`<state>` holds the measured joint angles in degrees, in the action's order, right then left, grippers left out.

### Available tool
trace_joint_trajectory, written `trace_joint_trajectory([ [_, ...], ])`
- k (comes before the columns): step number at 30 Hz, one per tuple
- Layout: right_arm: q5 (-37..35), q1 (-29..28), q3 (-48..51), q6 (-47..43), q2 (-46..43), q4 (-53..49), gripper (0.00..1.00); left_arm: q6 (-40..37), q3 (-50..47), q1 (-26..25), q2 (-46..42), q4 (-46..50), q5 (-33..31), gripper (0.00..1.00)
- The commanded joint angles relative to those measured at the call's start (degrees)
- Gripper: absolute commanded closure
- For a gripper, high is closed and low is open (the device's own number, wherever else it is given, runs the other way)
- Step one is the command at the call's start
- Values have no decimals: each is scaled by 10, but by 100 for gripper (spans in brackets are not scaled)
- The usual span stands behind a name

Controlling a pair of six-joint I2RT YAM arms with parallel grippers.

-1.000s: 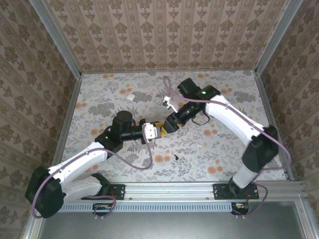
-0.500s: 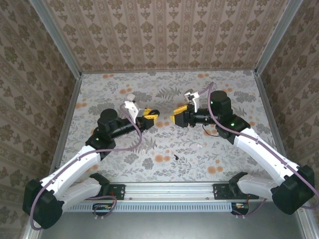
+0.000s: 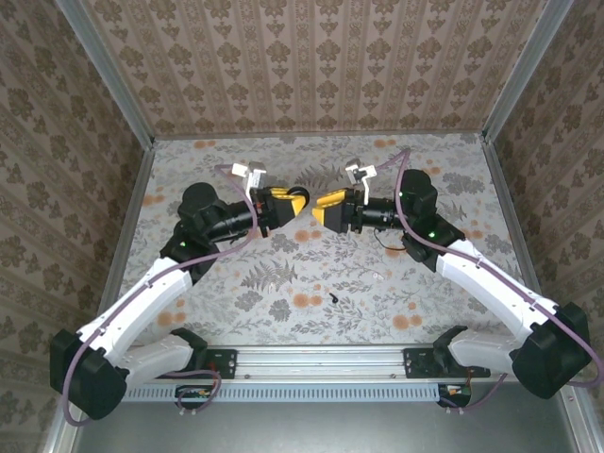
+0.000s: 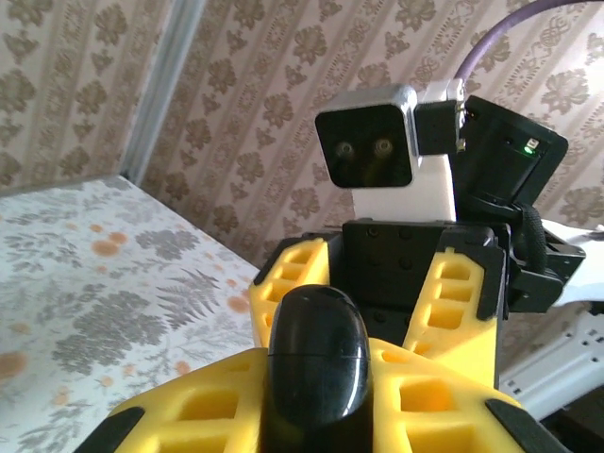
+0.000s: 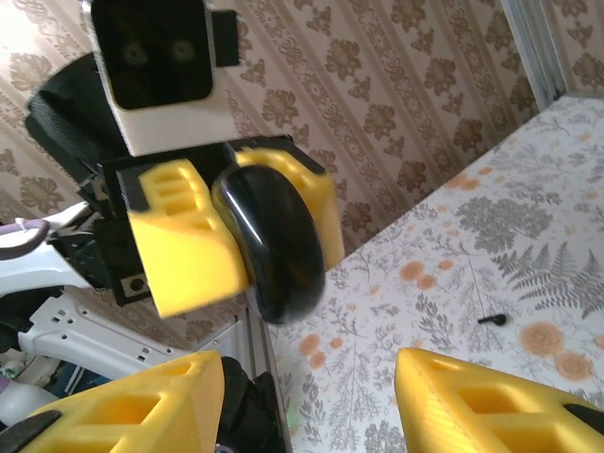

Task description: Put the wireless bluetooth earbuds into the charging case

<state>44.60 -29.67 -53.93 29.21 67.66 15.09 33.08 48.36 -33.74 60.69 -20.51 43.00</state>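
Pinching a glossy black rounded charging case [image 4: 316, 363] is the left claw [image 3: 296, 201].

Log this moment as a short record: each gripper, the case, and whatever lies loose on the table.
left gripper: shut on black case, raised off the table, pointing at right gripper
right gripper: open, empty, facing left gripper, gap between them
black case: glossy, rounded, seam visible, looks closed
earbud: one small black piece lying on table, between the arms
speck: pale, on table, right of earbud
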Motion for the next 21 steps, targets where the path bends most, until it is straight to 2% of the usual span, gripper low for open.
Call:
trace_joint_trajectory([
  [1,24,-3,-26,19,-1,33,51,28,22,1,9,-30,56,100],
  [8,53,-5,-40,45,19,40,60,11,33,0,24,-29,97,97],
  [17,90,-4,-64,58,50,43,84,-8,42,0,38,-27,138,93],
  [20,101,-4,-70,60,56,39,85,-26,46,0,43,-9,142,92],
  [21,99,-4,-74,56,55,25,80,-36,46,0,44,-3,144,92],
])
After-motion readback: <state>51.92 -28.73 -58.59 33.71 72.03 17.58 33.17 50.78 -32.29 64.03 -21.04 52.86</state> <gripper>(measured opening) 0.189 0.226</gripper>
